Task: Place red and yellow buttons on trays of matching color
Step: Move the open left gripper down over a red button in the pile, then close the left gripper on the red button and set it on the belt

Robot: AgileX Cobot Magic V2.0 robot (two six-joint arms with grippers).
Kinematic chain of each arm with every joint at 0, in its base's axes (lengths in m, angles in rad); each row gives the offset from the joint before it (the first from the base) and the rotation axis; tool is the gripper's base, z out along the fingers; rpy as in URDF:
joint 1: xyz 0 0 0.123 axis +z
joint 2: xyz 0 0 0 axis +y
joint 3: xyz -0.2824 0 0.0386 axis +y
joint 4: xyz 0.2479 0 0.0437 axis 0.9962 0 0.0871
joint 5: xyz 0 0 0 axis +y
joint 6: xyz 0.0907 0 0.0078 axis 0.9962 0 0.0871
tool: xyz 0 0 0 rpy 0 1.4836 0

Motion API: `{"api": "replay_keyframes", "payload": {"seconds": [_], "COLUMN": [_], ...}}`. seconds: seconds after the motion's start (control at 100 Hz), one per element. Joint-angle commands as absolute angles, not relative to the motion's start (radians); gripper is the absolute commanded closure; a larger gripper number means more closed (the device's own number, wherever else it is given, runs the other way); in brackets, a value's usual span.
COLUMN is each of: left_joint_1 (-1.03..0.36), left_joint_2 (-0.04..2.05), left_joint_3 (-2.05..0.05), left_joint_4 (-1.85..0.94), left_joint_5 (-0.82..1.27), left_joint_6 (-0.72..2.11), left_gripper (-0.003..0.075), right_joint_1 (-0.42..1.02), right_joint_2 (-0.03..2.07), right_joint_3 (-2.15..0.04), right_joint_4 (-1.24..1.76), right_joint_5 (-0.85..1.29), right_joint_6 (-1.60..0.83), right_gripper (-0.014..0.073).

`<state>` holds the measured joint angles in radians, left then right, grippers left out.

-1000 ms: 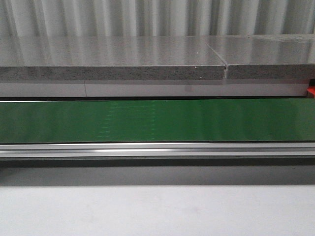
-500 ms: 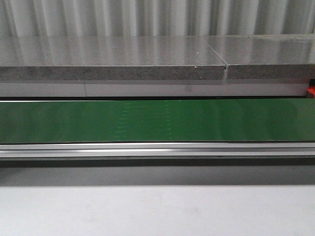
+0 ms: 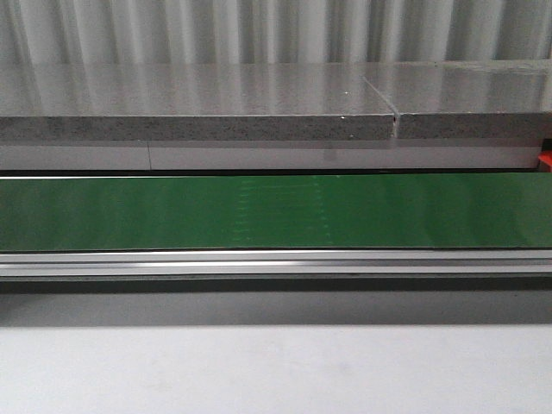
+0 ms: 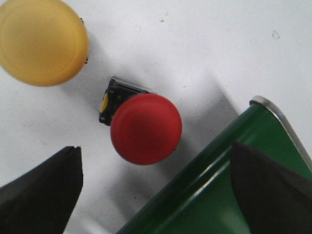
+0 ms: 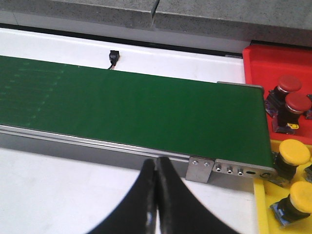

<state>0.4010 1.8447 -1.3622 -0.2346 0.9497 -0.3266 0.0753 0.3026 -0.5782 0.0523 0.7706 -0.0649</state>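
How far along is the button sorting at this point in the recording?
Partly done. The red tray already holds two red buttons, and the yellow tray two yellow ones. Nothing is in hand: the left gripper is open above a red button with a yellow button nearby; the right gripper is shut and empty. Those two remain unsorted.

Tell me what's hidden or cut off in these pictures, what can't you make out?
- Front view: no buttons, trays or arms show; only the green belt and a red sliver cut by the right edge.
- Left wrist view: the yellow button is cut by the frame edge; the red button cap hides most of its base.
- Right wrist view: the red tray and yellow tray run past the edge, so their full contents are unknown.
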Motion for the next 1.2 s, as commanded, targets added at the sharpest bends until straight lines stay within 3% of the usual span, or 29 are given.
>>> {"api": "replay_keyframes", "payload": {"seconds": [0.0, 0.46, 0.68, 1.19], "left_joint_1": [0.404, 0.404, 0.404, 0.400], "left_joint_2": [1.826, 1.868, 1.848, 1.632], "left_joint_3": [-1.407, -1.452, -1.461, -1.461], "left_joint_4": [-0.258, -0.255, -0.249, -0.232], "left_joint_5": [0.946, 0.969, 0.973, 1.146], "left_joint_6": [-0.355, -0.358, -0.349, 0.034], "left_gripper": [0.0143, 0.0463, 0.0469, 0.0470], "right_joint_1": [0.075, 0.075, 0.075, 0.075], "right_joint_2": [0.313, 0.313, 0.313, 0.313], "right_joint_3": [-0.604, -0.604, -0.604, -0.604], "right_joint_4": [0.055, 0.055, 0.055, 0.055], "right_joint_5": [0.703, 0.702, 0.702, 0.702], "right_joint_6": [-0.072, -0.072, -0.072, -0.072], "right_gripper": [0.0700, 0.0700, 0.0700, 0.0700]}}
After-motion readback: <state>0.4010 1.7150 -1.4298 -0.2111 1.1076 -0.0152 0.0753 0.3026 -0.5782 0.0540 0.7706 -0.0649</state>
